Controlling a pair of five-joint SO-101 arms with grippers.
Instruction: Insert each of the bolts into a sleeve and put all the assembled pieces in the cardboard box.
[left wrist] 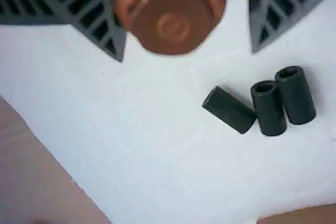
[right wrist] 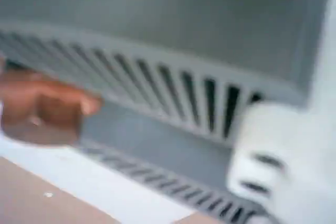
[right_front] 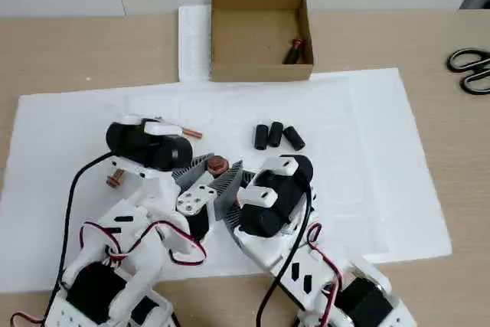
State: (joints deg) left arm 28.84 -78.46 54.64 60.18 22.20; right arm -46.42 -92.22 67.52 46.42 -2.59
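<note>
Nearest the viewer, two white robot arms rise from the front edge of a wooden surface (right_front: 46, 51) and lean in toward each other over a white paper sheet (right_front: 367, 189). The left end effector (left wrist: 186, 53) is open: its dark ribbed fingers (left wrist: 68, 9) stand on either side of the hexagonal head of a copper bolt (left wrist: 170, 14). The head touches one finger, and a gap shows at the other. The right end effector (right_front: 231, 176) sits just beside the same bolt on its other side. Whether it is open or closed cannot be told.

A second bolt (right_front: 191, 133) lies on the paper just beside the left arm's wrist. A third bolt (right_front: 115, 180) peeks out from under that arm. A little farther back, three black sleeves (right_front: 274, 134) lie close together on the paper, empty.

Beyond them, at the paper's far edge, stands the open cardboard box (right_front: 260, 73). One assembled piece (right_front: 295, 51) rests in its near right corner. Scissors (right_front: 471, 70) lie at the right edge of the surface.
</note>
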